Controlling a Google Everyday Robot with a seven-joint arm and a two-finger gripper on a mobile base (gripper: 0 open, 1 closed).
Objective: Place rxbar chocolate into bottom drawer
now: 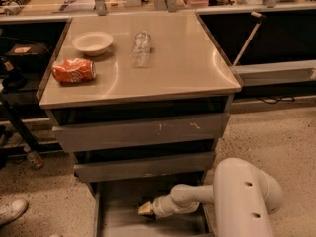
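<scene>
The gripper sits low inside the open bottom drawer, bottom centre of frame; grip state: cannot tell. The rxbar chocolate is not discernible, presumably at gripper tip. Best to release just above the drawer floor, then withdraw straight.
</scene>
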